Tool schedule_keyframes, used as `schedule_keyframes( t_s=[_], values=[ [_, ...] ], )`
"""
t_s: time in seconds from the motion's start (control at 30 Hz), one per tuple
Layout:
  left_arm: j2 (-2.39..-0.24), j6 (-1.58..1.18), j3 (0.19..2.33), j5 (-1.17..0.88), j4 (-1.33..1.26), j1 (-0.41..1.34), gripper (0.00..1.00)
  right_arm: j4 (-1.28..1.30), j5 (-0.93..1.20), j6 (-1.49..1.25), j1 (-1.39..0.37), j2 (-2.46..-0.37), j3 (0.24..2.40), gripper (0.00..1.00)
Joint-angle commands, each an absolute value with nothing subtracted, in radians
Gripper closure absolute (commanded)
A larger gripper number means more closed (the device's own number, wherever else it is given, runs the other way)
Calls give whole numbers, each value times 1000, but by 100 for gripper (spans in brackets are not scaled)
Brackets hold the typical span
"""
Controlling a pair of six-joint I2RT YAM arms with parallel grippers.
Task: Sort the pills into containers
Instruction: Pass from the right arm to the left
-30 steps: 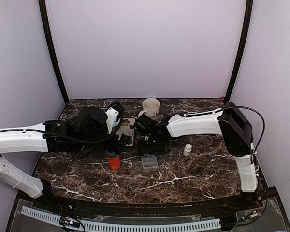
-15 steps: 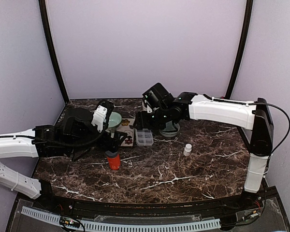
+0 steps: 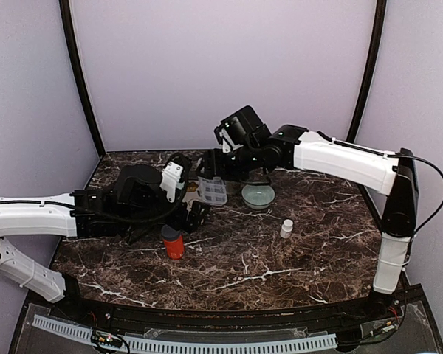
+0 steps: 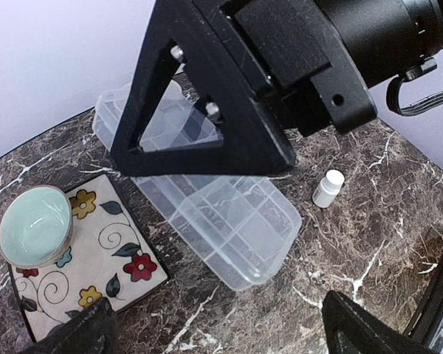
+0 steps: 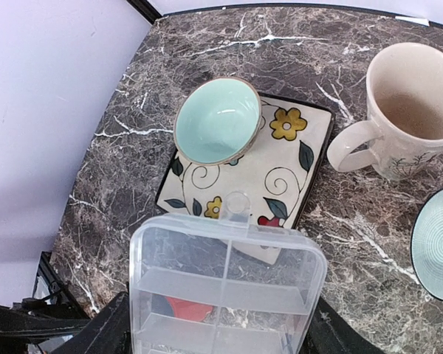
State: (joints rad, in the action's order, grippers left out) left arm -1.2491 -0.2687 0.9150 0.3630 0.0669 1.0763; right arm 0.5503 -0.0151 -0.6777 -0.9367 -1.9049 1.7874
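My right gripper (image 3: 215,179) holds the clear pill box (image 3: 213,191) up in the air above the table's middle, shut on its sides. In the right wrist view the box (image 5: 225,284) fills the space between my black fingers (image 5: 103,333), and its empty containers show through the lid. My left gripper (image 3: 195,214) is up high beside the orange bottle (image 3: 173,242), open wide with nothing in it. In the left wrist view the box (image 4: 229,221) hangs ahead of that gripper (image 4: 221,339). No pills are in view.
A pale green bowl (image 5: 217,120) stands on a floral plate (image 5: 284,166), with a cream mug (image 5: 407,110) to its right. A second green bowl (image 3: 258,195) and a small white bottle (image 3: 286,228) stand right of the middle. The marble table (image 3: 280,265) is walled on three sides.
The right arm has picked the pill box up from the table front and carried it up and back to the left. The left gripper has opened slightly wider and shifted a little.
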Motion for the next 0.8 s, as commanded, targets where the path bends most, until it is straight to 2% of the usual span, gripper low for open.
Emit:
schedule_keyframes(
  t_s=[0.0,0.13,0.4,0.6,0.77],
  values=[
    [-1277,-253,970,375,15,1076,1,554,11,-654,-937,-1902,1816,46],
    [-1301,-299,1000,341,30,1038,1,531,23,-647,-938,-1880,1771,46],
    [-1334,-434,1061,141,127,939,4,451,41,-628,-939,-1824,1677,46],
    [-1376,-449,1109,12,179,930,6,422,38,-632,-942,-1815,1663,45],
    [-1388,-484,1126,-21,203,924,6,412,43,-638,-946,-1821,1675,45]
  ],
)
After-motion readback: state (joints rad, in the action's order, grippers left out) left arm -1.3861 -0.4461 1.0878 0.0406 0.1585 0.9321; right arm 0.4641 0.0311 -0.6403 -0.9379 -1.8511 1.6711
